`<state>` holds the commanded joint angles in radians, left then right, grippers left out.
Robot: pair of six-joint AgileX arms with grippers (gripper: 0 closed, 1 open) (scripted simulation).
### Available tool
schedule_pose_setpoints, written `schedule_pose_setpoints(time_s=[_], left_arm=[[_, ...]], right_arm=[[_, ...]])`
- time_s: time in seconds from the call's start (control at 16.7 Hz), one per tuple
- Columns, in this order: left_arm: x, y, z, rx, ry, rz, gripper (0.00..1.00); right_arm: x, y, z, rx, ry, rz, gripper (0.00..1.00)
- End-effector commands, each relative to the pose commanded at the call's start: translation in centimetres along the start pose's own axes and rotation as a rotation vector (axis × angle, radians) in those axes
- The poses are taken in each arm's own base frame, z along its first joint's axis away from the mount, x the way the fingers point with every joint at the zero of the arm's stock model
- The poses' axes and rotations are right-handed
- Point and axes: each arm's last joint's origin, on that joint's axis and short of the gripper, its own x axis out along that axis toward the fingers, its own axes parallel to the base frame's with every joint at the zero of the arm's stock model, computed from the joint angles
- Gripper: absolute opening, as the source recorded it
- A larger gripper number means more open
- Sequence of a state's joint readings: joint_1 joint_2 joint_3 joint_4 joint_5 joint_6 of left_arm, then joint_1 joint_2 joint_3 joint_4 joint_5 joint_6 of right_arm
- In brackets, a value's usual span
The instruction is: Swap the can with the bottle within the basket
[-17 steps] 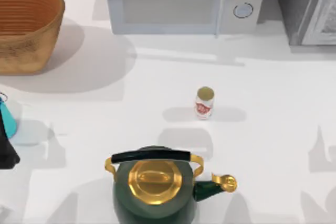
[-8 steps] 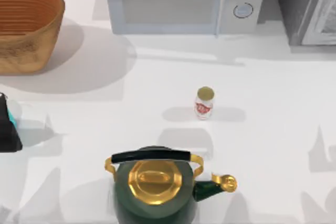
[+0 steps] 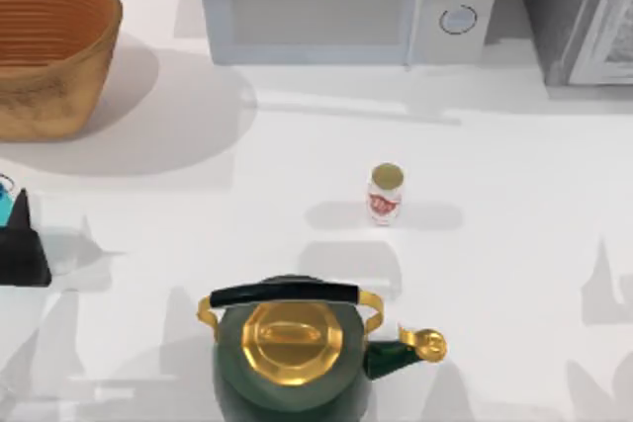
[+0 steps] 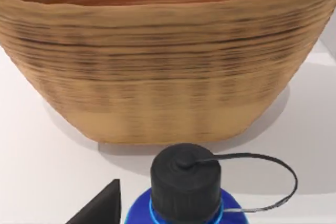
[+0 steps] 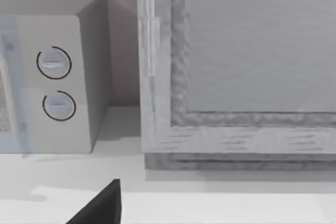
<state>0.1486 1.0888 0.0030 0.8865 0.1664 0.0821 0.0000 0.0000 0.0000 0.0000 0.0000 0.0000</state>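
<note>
The bottle (image 4: 185, 184) is a blue-teal cylinder with a black screw cap and a thin tether loop. It stands between the fingers of my left gripper (image 4: 168, 208), which is open, with one dark finger (image 4: 100, 209) beside it. From above, a teal sliver of the bottle (image 3: 5, 207) shows at the table's left edge, with the left gripper (image 3: 22, 249) over it. The wicker basket (image 3: 49, 96) sits at the back left, just beyond the bottle. The small white can (image 3: 385, 195), with its red label and gold cap, stands upright mid-table. My right gripper (image 5: 168, 217) is parked and open.
A dark green and gold kettle (image 3: 292, 353) stands at the front centre. A microwave (image 3: 346, 2) lines the back edge, with a grey cabinet (image 3: 584, 17) at the back right. Open tabletop lies between the basket and the can.
My left gripper has moved toward the basket and now covers more of the bottle. The can, the kettle and the basket have not moved.
</note>
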Motion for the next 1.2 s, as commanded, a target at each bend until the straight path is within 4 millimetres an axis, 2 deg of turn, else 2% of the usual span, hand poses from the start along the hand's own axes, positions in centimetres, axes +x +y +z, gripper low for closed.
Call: schedule_pose_setpoints(time_s=[0.6, 1.2], left_arm=[[1.9, 1.2, -4.3, -0.025, 0.115, -0.022, 1.0], [2.5, 1.6, -4.6, -0.034, 0.105, -0.007, 1.0]], right_arm=[[0.0, 0.0, 0.0, 0.0, 0.0, 0.0, 1.0], [0.0, 0.0, 0.0, 0.0, 0.0, 0.0, 1.0]])
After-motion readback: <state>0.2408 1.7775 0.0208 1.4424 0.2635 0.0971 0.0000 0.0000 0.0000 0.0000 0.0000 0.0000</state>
